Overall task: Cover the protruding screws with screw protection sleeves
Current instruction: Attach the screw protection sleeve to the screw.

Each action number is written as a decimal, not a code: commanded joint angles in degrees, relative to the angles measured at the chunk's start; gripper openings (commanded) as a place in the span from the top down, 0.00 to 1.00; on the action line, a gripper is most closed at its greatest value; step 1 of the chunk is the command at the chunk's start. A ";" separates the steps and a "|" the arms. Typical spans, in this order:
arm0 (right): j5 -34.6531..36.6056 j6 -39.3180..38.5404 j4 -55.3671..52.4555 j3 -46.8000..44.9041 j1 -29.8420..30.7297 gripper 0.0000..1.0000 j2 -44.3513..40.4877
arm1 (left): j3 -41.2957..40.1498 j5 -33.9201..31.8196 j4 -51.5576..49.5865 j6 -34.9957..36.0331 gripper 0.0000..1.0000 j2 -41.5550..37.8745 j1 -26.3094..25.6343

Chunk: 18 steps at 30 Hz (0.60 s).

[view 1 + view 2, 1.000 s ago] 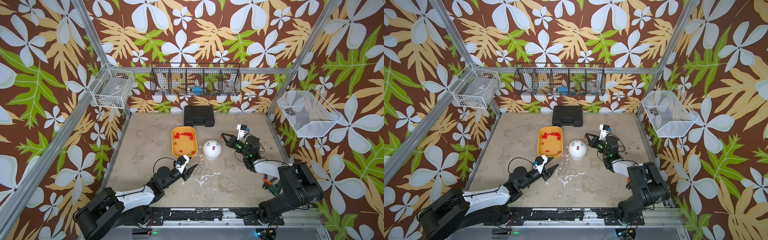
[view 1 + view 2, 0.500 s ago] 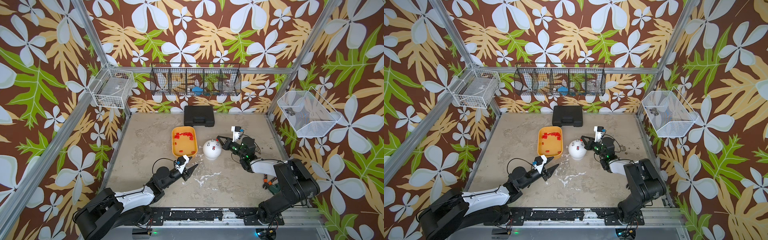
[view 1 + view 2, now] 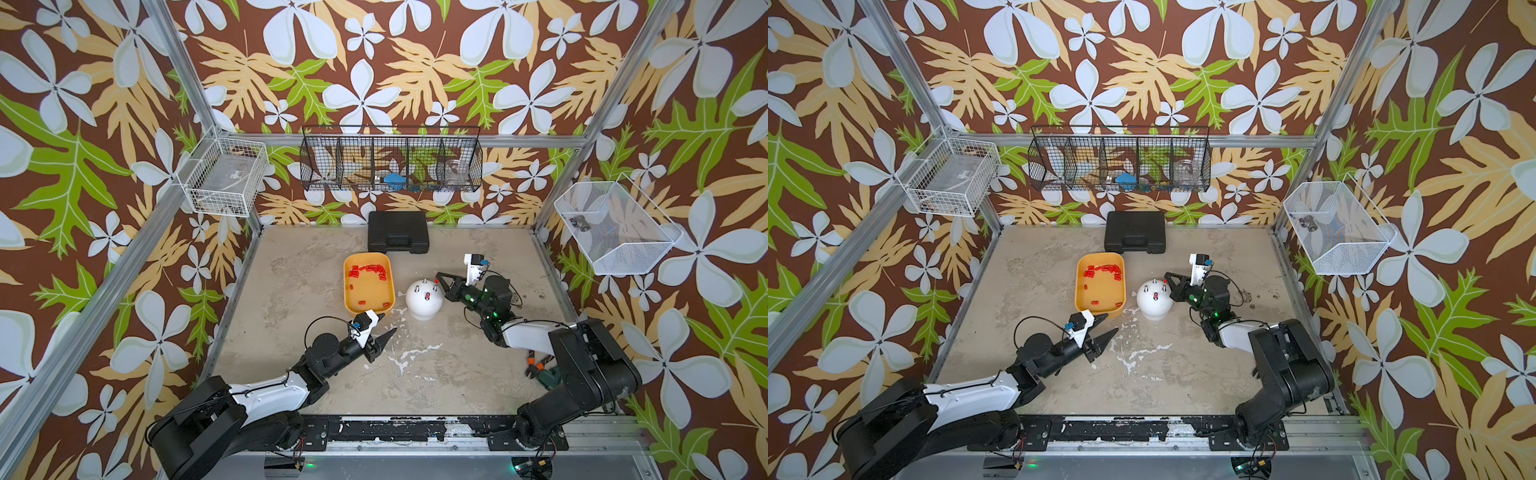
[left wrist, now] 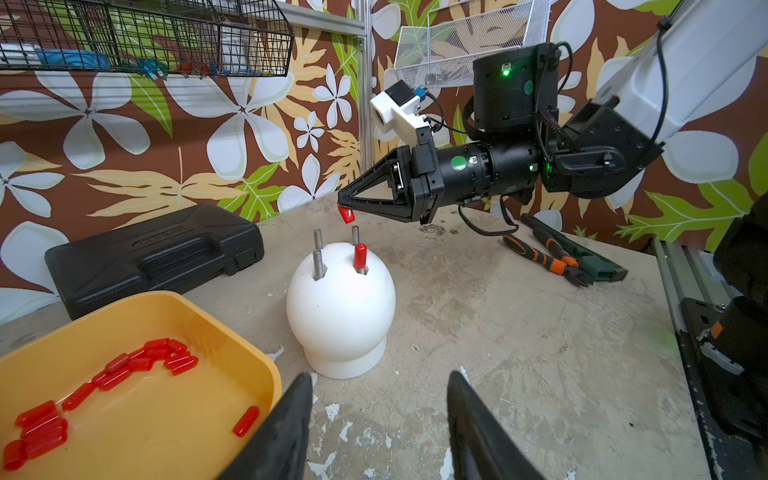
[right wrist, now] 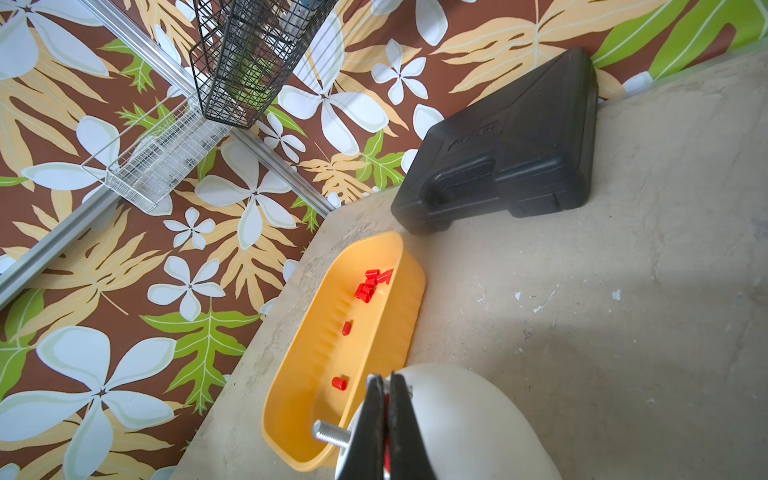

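My right fingers (image 4: 347,205) pinch a tilted red sleeve (image 4: 345,215) just above a bare stud (image 4: 355,235) on the white dome (image 4: 340,309). Misaligned, it may glance off and drop. My left fingers (image 4: 291,428) are apart, empty, near the dome.

Right end effector (image 3: 437,277) hangs over the white dome (image 3: 424,304), orange tray (image 3: 347,291) just beside; nearer table (image 3: 449,374) lies bare.

bench (image 4: 498,332): rough, matt, concrete look, patchy white flecks. dome (image 4: 340,307): smooth matt white plastic. studs (image 4: 318,266): bare threaded metal, dull shine. each sleeve (image 4: 246,420): glossy red plastic. tray (image 4: 166,415): smooth orange plastic, slight gloss. case (image 4: 158,253): matt black plastic, fine grain. hanging basket (image 4: 145,37): thin black wire. pliers (image 4: 536,255): rubbery-looking handles.
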 commanded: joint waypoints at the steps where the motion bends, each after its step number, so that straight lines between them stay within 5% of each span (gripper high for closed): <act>1: 0.38 -0.76 1.13 0.16 0.08 1.00 0.14 | 0.48 0.88 1.28 -0.39 0.47 0.14 0.06; 18: 0.21 -0.22 2.67 -0.49 0.21 1.00 1.33 | 1.04 1.38 0.82 -0.30 0.47 0.93 0.13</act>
